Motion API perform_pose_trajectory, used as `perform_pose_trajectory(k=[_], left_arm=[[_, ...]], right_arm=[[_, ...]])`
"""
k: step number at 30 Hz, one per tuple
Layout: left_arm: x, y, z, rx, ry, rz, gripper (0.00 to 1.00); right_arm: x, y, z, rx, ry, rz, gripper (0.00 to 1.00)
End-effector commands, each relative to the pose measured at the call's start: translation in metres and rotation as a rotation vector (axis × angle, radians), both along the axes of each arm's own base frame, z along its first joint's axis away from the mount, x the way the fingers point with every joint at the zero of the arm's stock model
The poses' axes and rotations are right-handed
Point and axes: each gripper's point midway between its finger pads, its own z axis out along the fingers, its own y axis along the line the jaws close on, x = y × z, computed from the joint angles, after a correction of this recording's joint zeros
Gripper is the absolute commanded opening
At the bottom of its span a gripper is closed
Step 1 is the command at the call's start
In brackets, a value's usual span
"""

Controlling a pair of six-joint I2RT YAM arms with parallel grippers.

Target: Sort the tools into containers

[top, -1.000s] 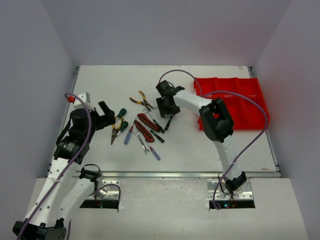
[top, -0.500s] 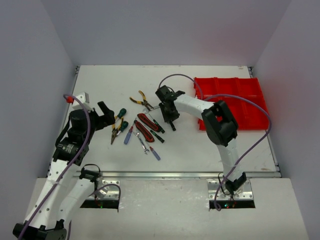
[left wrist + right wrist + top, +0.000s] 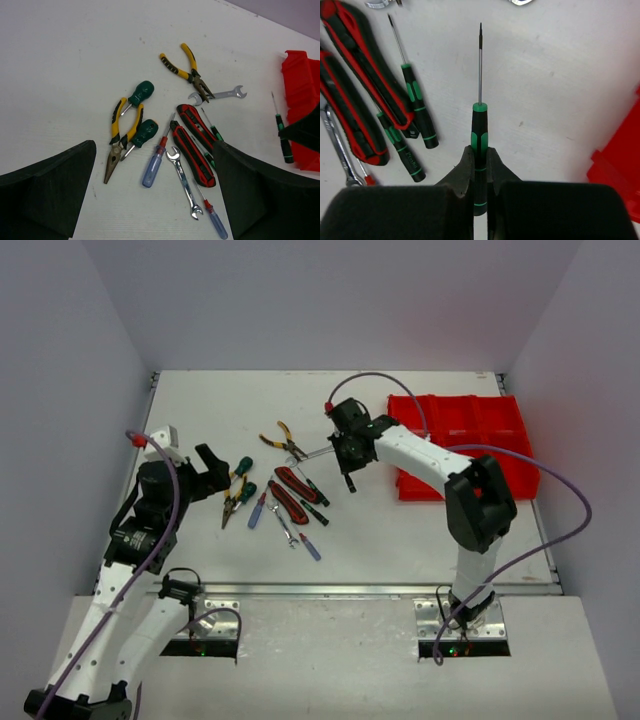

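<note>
My right gripper [image 3: 480, 155] is shut on a thin green-and-black screwdriver [image 3: 479, 125], its shaft pointing away from the fingers. In the top view this gripper [image 3: 349, 468] is between the tool pile and the red bin [image 3: 505, 430]. My left gripper [image 3: 155, 200] stands open, left of the pile [image 3: 215, 472], with nothing between its fingers. On the table lie red-black utility knives [image 3: 195, 142], yellow pliers [image 3: 185, 67], yellow needle-nose pliers [image 3: 120, 137], two stubby green screwdrivers [image 3: 145, 132], a blue screwdriver [image 3: 154, 167] and two silver wrenches [image 3: 184, 182].
Two more thin green-black screwdrivers [image 3: 417, 107] lie beside the red-black utility knives. A small red-and-blue screwdriver [image 3: 212, 220] lies at the pile's near edge. The bin's corner [image 3: 620, 165] is just right of the held screwdriver. White walls enclose the table.
My right gripper closed on the thin green-black screwdriver and lifted it off the table. The left arm barely moved.
</note>
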Motion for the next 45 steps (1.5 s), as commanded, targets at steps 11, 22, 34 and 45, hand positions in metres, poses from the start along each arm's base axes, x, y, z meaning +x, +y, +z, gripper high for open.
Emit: perform_pose_trajectory(k=[11,22,34,45], left_arm=[[0.0,-0.011,0.018,-0.017,-0.058,-0.04,1.0],[0.005,-0.012,0.011,-0.007,-0.029,-0.038,1.0],[0.005,-0.011,0.011,-0.008,-0.03,-0.036,1.0],[-0.003,0.006,0.024,-0.009,-0.074,0.056,1.0]], right_arm=[[0.195,-0.169,0.138,0.019,-0.482,-0.462,0.0],[0.23,-0.191,0.067,0.078,-0.393,-0.566,0.0],[0.198,-0.174,0.097,0.213,-0.383,-0.572,0.64],[0.079,0.019,0.118,0.222,-0.323,0.108,0.69]])
